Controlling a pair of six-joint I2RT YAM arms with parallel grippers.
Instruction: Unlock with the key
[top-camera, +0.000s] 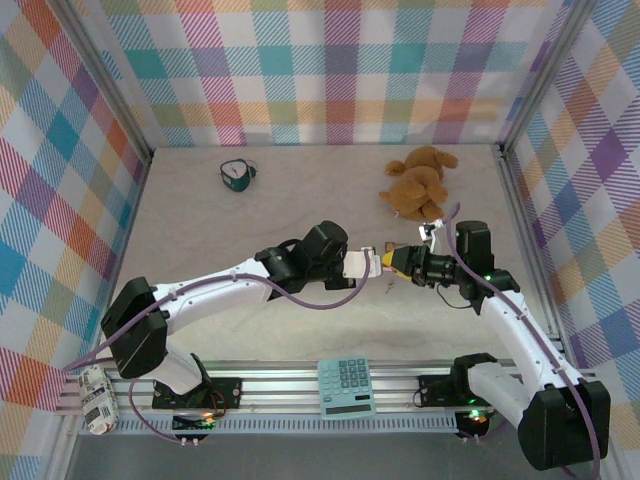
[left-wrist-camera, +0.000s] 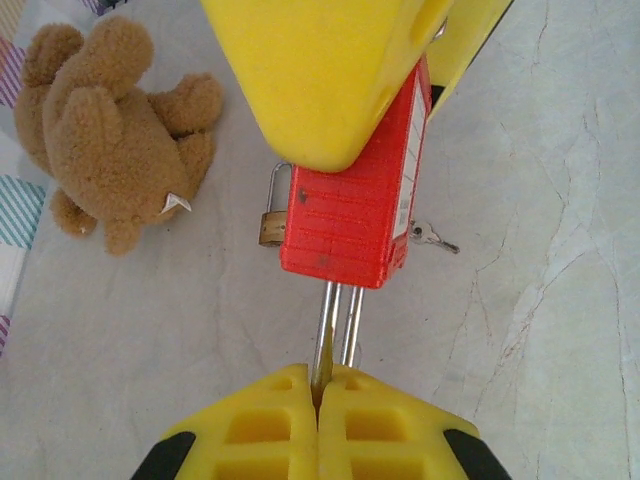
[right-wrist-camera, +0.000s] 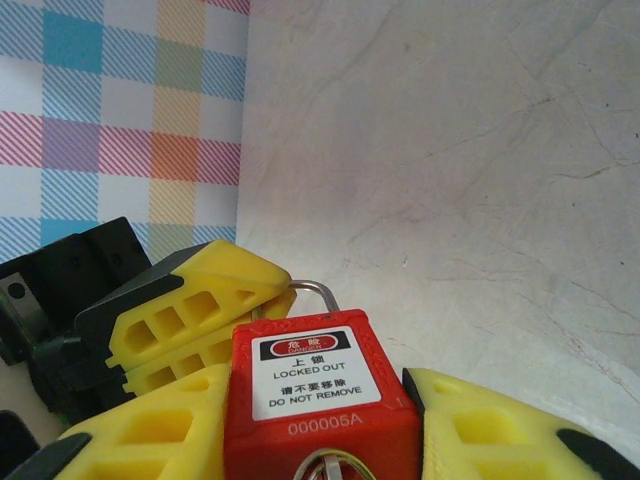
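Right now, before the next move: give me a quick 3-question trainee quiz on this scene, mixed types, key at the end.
1. True or false: the right gripper holds the red padlock by its body.
2. What is the left gripper clamped on? A) the padlock body B) the shackle C) the teddy bear
3. Fill in: the label reads "LOCKED OUT, DO NOT ____".
Key: 1 true; 2 B; 3 REMOVE.

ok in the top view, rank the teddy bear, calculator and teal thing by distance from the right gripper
From the right gripper, holding the red padlock:
1. teddy bear, just beyond it, far right.
2. calculator, near edge, centre.
3. teal thing, far left.
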